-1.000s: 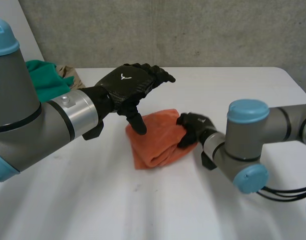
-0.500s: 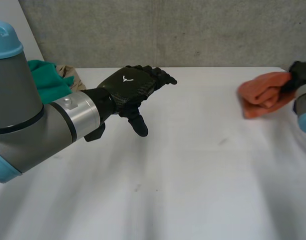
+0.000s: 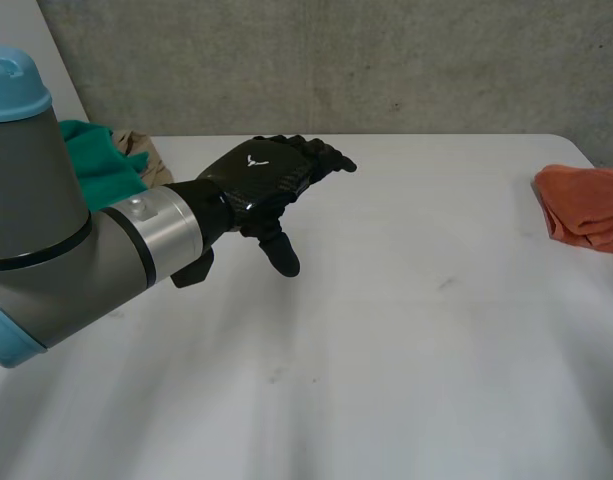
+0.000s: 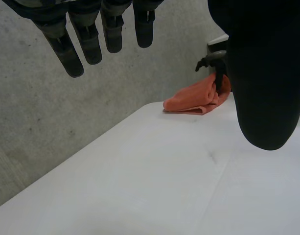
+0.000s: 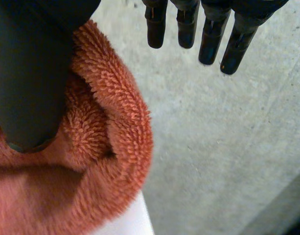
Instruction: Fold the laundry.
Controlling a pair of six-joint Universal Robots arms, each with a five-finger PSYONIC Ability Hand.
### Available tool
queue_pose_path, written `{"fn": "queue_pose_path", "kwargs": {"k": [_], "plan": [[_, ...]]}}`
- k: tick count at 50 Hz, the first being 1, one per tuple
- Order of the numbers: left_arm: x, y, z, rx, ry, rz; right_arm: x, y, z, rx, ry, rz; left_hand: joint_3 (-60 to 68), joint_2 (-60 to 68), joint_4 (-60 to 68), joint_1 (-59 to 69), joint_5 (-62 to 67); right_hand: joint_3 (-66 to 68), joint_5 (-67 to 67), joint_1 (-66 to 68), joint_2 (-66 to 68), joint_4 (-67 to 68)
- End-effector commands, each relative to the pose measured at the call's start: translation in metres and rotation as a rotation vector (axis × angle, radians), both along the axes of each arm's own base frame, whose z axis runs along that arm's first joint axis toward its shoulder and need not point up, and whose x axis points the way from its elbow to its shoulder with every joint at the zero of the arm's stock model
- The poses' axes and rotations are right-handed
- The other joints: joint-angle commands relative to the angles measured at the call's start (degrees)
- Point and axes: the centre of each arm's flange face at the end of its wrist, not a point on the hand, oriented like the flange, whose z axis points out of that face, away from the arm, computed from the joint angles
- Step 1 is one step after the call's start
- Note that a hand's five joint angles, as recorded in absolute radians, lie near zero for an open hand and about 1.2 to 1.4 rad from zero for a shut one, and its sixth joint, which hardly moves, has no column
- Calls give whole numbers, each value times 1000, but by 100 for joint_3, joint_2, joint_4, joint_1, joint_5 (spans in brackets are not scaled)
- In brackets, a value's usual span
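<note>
A folded orange towel (image 3: 586, 205) lies at the table's far right edge; in the left wrist view the towel (image 4: 194, 100) sits well beyond my fingertips. My left hand (image 3: 261, 175) hovers open above the middle-left of the white table (image 3: 406, 350), holding nothing, its fingers (image 4: 86, 39) straight and its thumb spread apart. In the right wrist view my right hand (image 5: 30, 73) is open: its thumb lies against the towel's fluffy fold (image 5: 105, 147), and its straight fingers (image 5: 189, 24) stand clear of the cloth.
A green cloth (image 3: 91, 165) and a beige cloth (image 3: 141, 150) lie heaped at the table's back left corner, behind my left arm. A grey concrete wall runs behind the table.
The right hand carried the orange towel from the table's middle to the far right edge and opened its fingers there. The left hand has barely moved.
</note>
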Motion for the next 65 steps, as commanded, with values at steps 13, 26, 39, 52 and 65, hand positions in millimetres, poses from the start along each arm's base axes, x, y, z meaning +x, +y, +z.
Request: {"fn": "queue_pose_path", "kwargs": {"k": [13,26,39,52,65], "plan": [[3,-4,9,-26,19,14,-23,17,130,-7,747,-339,-116,-68,-65,-1,-166,-325,-435,-178,-301,-402],[45,-64,34,-220,88,329,191,84,176,-286,359,350,-183,-135,-132,-68,-233,-325,-435,-178,-301,-402],[171,-206,-19,-249,33,706,329,267,85,-10,337,997,-221,-173,-170,-106,-271,-325,-435,-178,-301,-402],[211,-278,-123,-314,-192,643,317,309,41,159,395,1055,-150,-102,-99,-35,-200,-325,-435,-178,-301,-402],[215,-293,-165,-281,-210,659,299,309,27,203,389,1022,1296,1344,1347,1411,1246,-325,-435,-178,-301,-402]]}}
